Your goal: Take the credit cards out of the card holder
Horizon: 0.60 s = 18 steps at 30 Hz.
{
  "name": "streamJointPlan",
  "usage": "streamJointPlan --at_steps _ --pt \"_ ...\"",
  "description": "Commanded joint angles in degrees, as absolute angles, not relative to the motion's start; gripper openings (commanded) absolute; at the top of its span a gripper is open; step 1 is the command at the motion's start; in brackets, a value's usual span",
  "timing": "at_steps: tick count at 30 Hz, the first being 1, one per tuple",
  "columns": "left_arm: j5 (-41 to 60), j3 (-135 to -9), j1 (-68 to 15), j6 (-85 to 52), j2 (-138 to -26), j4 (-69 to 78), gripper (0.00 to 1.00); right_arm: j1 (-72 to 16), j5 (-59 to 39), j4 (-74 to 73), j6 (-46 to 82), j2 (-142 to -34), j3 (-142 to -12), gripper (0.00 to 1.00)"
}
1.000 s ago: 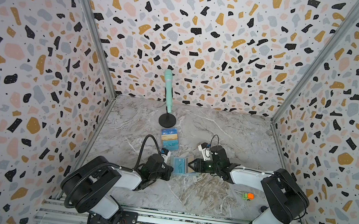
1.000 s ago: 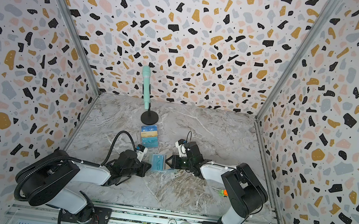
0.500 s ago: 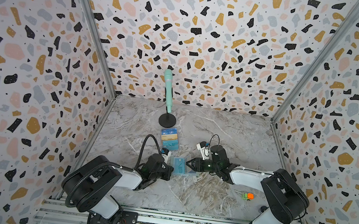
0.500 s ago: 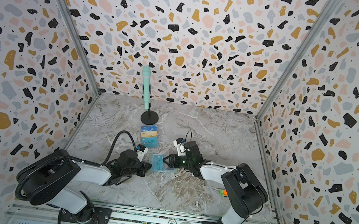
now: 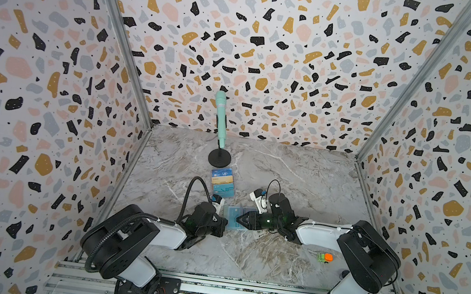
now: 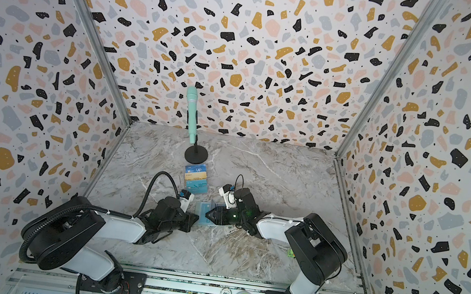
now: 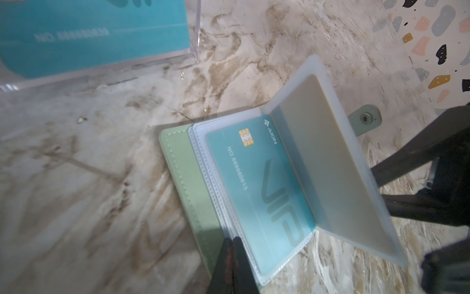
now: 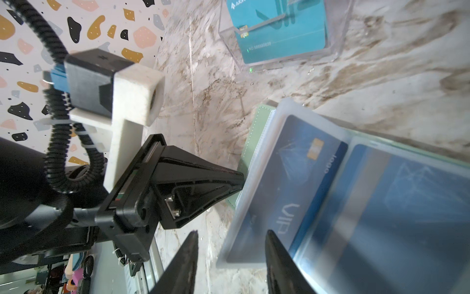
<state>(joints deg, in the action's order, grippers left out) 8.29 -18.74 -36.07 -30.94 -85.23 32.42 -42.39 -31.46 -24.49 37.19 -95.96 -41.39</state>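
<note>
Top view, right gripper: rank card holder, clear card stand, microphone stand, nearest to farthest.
1. card holder: at the right gripper tips, between the arms.
2. clear card stand: behind the holder, toward the back wall.
3. microphone stand: farthest back.

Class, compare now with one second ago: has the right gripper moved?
Yes. In a top view the right gripper slid left over the card holder, nearer the clear card stand.
</note>
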Motion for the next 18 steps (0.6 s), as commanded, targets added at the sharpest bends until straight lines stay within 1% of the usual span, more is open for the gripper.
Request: streamJointPlan --at_steps 1,6,9,11,16,18 --pt "6.27 -17.67 -36.25 -31.25 -85.17 28.94 0.06 -42.50 -31.55 -24.87 36.74 -95.79 -42.45 0.46" --pt "5.25 -17.67 -36.30 -31.28 -84.73 28.31 0.06 -42.45 -31.77 -24.94 36.74 -96.03 -42.23 0.47" --pt "4.45 -17.67 -36.30 -31.29 -84.33 27.57 0.06 -42.45 -29.77 -24.23 36.74 -95.30 -42.01 0.47" --pt "4.18 -17.58 -36.30 -31.16 -84.11 27.33 0.06 -42.50 -26.62 -21.99 36.45 -94.84 -42.37 0.46" --pt "4.04 -17.56 -36.30 -31.05 -83.90 26.99 0.06 -42.63 -14.40 -10.63 33.90 -94.75 -45.11 0.45" --pt "4.04 -17.49 -36.28 -30.86 -83.91 26.91 0.06 -42.62 -11.86 -8.63 33.30 -94.30 -45.16 0.45"
